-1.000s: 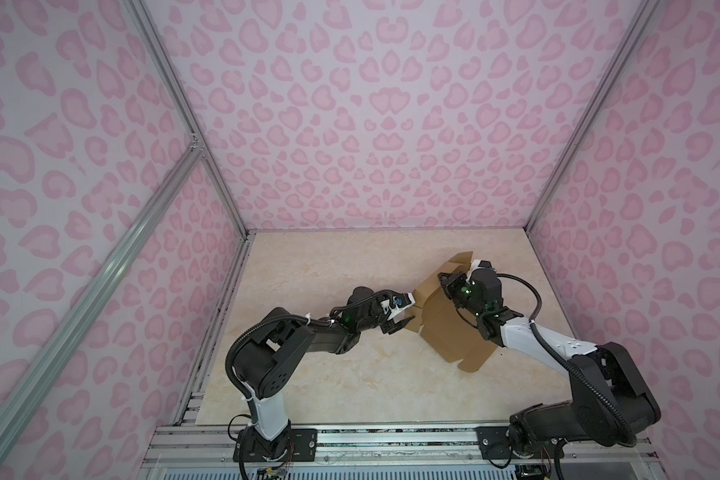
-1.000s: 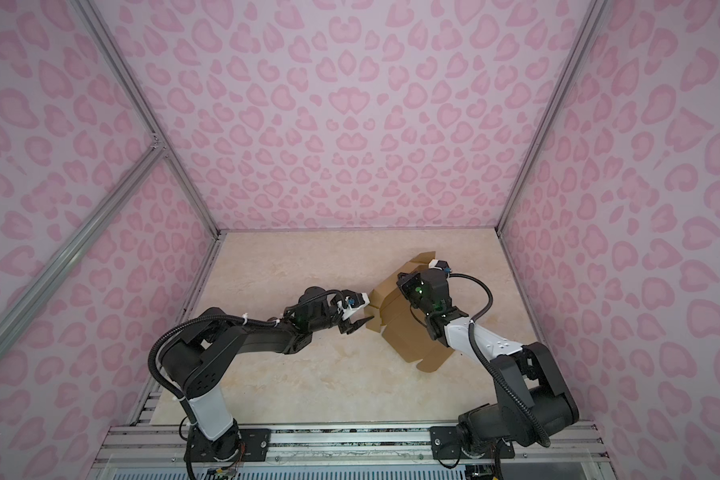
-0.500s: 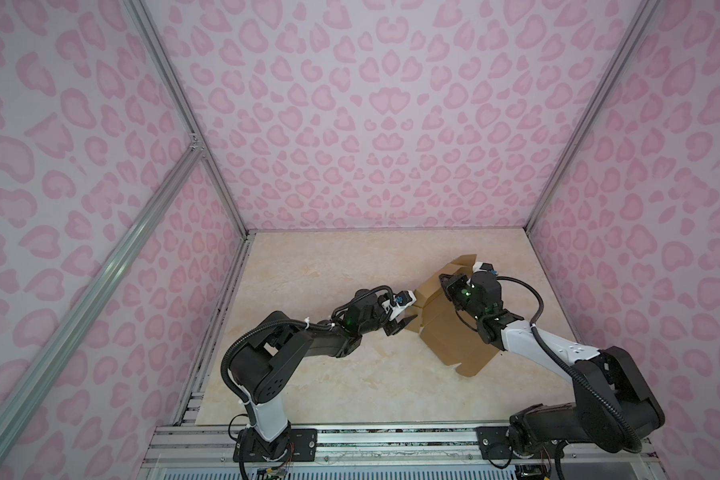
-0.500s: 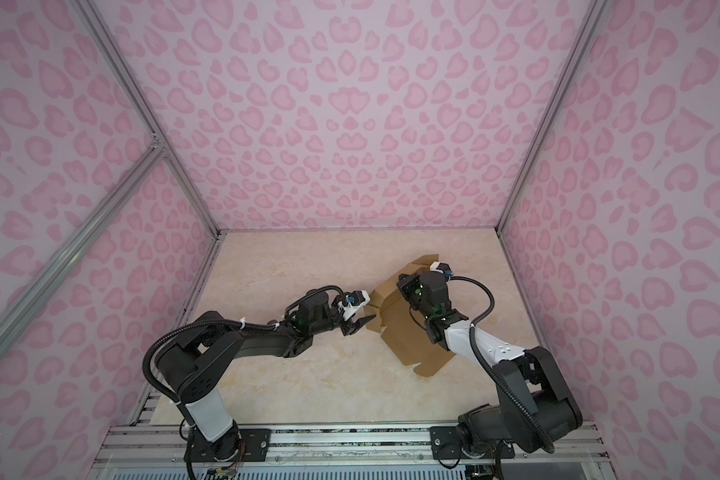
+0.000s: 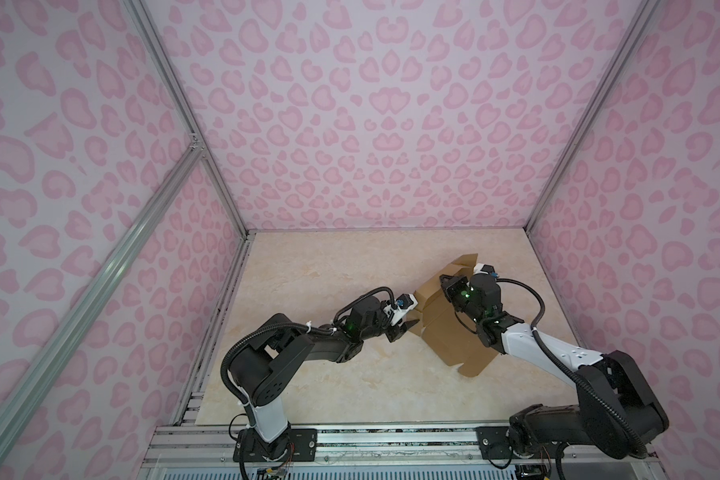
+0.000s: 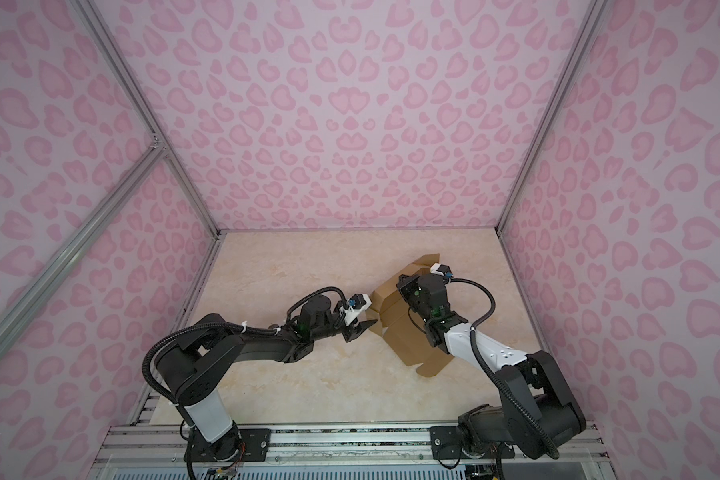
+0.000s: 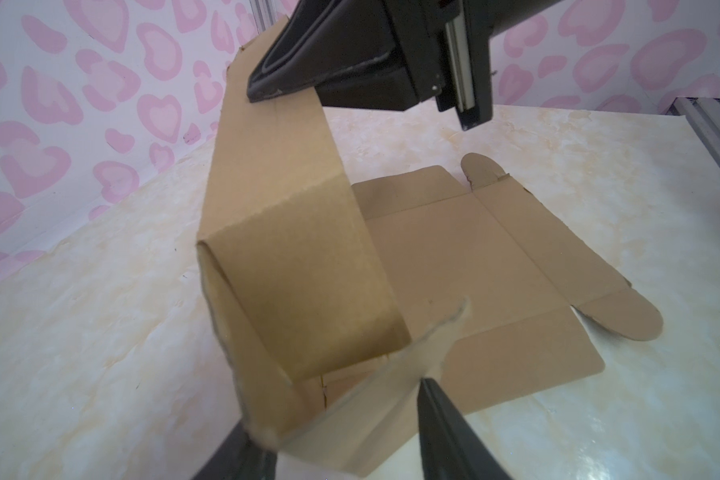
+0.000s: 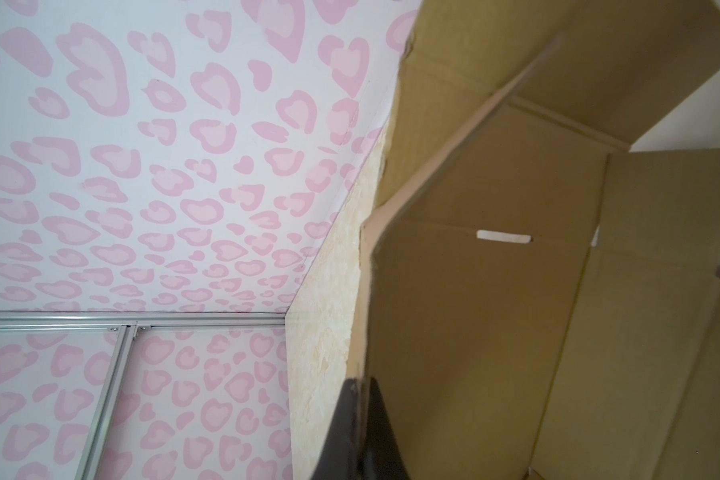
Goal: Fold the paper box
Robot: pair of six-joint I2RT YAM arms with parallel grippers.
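Note:
The paper box is a brown kraft die-cut sheet lying right of the table's middle, partly folded, with side panels raised. My right gripper is shut on the top edge of a raised long panel; its tips pinch that edge. My left gripper is at the sheet's left edge, open. Its fingers stand on either side of a folded-up corner flap, close against it. The flat base with rounded tabs lies beyond.
The marbled tabletop is closed in by pink heart-patterned walls at the back and on both sides. An aluminium rail carrying both arm bases runs along the front edge.
My left gripper's jaws have narrowed around the corner flap. The right gripper and the raised panel have stayed in place, still shut on the panel.

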